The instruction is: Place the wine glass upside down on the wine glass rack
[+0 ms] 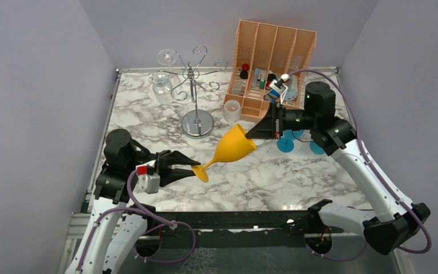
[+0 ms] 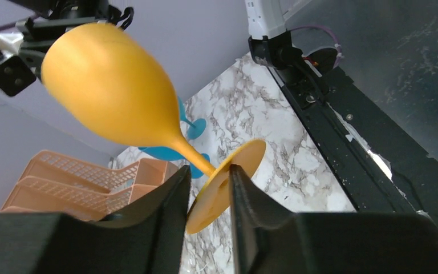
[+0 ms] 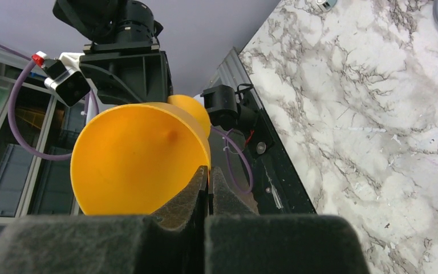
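Wine glass (image 1: 234, 147) tilted: bowl rim pinched by right gripper (image 1: 250, 136), foot between half-spread left gripper (image 1: 197, 169) fingers, grip unclear. Wine glass rack (image 1: 197, 122) behind.

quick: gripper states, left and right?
Left gripper: open, jaws either side of the wine glass foot; contact unclear.
Right gripper: shut on the wine glass rim.

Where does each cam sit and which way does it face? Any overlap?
Top: above and behind the robot, looking down at the table; left arm, right arm show.
Left wrist: looks along the left pincer at the foot of the wine glass.
Right wrist: looks along the right pincer, shut on the glass rim.
Shared: the glass, in all views.
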### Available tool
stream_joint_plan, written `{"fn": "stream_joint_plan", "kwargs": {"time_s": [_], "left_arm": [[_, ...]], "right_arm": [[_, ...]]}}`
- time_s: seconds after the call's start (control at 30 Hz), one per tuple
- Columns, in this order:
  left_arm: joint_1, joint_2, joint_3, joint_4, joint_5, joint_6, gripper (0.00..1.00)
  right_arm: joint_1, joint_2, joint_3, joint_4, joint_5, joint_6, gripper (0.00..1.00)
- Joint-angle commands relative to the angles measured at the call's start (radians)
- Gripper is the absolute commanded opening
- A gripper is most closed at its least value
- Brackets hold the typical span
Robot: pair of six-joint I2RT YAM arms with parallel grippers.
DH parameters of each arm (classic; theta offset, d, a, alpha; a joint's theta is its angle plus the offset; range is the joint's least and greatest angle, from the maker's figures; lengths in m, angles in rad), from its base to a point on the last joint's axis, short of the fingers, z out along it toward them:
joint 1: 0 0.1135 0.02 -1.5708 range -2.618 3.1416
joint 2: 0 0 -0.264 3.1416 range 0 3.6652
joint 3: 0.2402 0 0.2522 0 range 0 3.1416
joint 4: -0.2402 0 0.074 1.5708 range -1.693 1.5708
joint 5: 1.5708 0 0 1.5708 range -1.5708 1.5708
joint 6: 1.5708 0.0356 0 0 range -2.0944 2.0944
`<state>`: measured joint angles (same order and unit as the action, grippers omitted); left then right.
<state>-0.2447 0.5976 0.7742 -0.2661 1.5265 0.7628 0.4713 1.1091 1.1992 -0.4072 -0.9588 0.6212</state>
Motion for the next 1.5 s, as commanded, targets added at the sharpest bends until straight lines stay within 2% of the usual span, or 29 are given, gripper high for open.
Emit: {"fn": "stream_joint_plan", "kwargs": {"time_s": [0.0, 0.07, 0.13, 0.2, 0.3, 0.43, 0.53, 0.7, 0.9, 1.03, 1.47], "left_arm": [[-0.005, 0.014, 0.031, 0.007, 0.091, -0.008, 0.22], [-0.005, 0.015, 0.034, 0.008, 0.075, -0.012, 0.07], [-0.005, 0.015, 0.036, 0.008, 0.066, -0.011, 0.0], [-0.005, 0.009, 0.032, 0.008, 0.068, -0.002, 0.0], [-0.005, -0.002, 0.03, 0.005, 0.058, 0.003, 0.0], [-0.005, -0.008, 0.027, 0.005, 0.045, -0.004, 0.0], [-0.005, 0.007, 0.033, 0.005, 0.032, -0.007, 0.0], [-0.005, 0.018, 0.046, 0.003, 0.019, -0.016, 0.0], [-0.007, 0.021, 0.032, 0.002, -0.033, -0.034, 0.0], [-0.007, 0.032, 0.035, 0.003, -0.043, -0.03, 0.0], [-0.006, 0.036, 0.058, 0.001, -0.079, -0.028, 0.0]], "right_arm": [[0.006, 0.009, 0.005, 0.055, -0.073, 0.002, 0.01], [0.006, 0.006, 0.001, 0.057, -0.074, -0.001, 0.01], [0.006, 0.006, -0.005, 0.057, -0.067, 0.0, 0.01], [0.006, 0.012, -0.003, 0.038, -0.05, -0.005, 0.04], [0.006, 0.014, 0.012, 0.007, -0.016, -0.017, 0.16], [0.005, -0.024, 0.012, 0.019, 0.046, -0.01, 0.4], [0.006, -0.046, 0.012, -0.03, 0.165, -0.037, 0.57], [0.006, -0.094, -0.001, -0.077, 0.269, -0.087, 0.7], [0.006, -0.168, -0.05, -0.076, 0.406, -0.124, 0.92], [0.006, -0.184, -0.078, -0.075, 0.42, -0.139, 1.0], [0.006, -0.225, -0.077, -0.115, 0.449, -0.201, 1.0]]}}
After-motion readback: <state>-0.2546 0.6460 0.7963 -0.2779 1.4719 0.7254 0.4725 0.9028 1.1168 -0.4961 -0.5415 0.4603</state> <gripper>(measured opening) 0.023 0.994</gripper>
